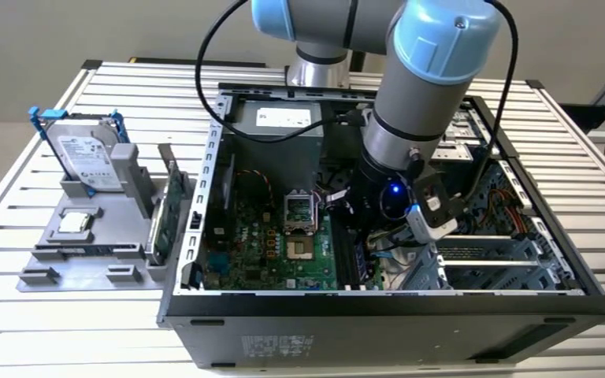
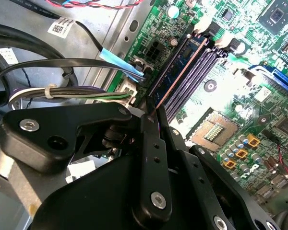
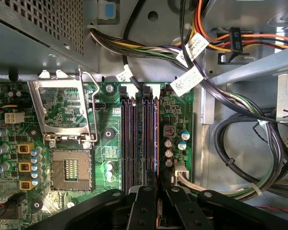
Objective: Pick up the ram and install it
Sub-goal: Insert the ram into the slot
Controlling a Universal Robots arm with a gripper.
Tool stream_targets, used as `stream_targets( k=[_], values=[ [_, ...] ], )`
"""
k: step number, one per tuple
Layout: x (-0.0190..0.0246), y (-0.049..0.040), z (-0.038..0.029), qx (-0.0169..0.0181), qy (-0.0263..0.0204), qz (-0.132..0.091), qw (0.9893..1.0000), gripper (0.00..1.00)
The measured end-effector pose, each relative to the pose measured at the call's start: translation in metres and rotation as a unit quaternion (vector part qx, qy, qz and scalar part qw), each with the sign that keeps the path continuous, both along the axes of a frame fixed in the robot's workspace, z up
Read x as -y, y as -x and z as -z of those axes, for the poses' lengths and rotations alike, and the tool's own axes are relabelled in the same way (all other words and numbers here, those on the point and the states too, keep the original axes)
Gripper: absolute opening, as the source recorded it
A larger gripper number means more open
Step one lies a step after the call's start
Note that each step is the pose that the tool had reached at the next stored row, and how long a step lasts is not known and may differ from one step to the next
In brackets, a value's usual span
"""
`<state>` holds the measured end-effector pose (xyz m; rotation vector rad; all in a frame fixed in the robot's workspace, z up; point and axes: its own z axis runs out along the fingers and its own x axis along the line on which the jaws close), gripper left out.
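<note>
1. Now my arm (image 1: 418,94) reaches down into the open case (image 1: 387,303) on the slatted bench (image 1: 586,157), and my end effector (image 2: 153,115) hangs low over the board (image 3: 105,143) beside the memory slots (image 3: 139,139).
2. My end effector is nearly closed, its fingers (image 2: 151,158) pinching the ram (image 2: 180,72) by its upper edge; in the second wrist view the stick runs away from the fingertips as a thin blue-green board seen edge-on.
3. That stick stands upright along the slot nearest the case wall, its far end close to a white latch (image 2: 201,28). I cannot tell whether it is fully seated or only resting in the slot.
4. In the first wrist view the slots lie straight ahead of my fingers, with the open processor socket (image 3: 69,167) and its raised frame (image 3: 62,108) to one side and bundled cables (image 3: 221,72) to the other.
5. In the exterior view, a grey fixture (image 1: 98,252) sits on the bench at the exterior view's left of the case, holding a hard drive (image 1: 82,157) in a blue frame upright and a green card (image 1: 171,201) on edge.
</note>
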<state>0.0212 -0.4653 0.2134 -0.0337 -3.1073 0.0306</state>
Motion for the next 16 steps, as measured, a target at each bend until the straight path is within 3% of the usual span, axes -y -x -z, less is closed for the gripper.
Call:
stream_targets(
  k=[4, 5, 13, 16],
  values=[
    [0.0000, 0.0000, 0.0001, 0.0000, 0.0000, 0.000, 1.0000, 0.00],
    [0.0000, 0.0000, 0.0000, 0.0000, 0.0001, 0.000, 1.0000, 1.00],
    [0.0000, 0.0000, -0.0002, 0.0000, -0.0001, 0.000, 1.0000, 1.00],
    [0.0000, 0.0000, -0.0046, 0.0000, -0.0001, 0.000, 1.0000, 1.00]
  ],
)
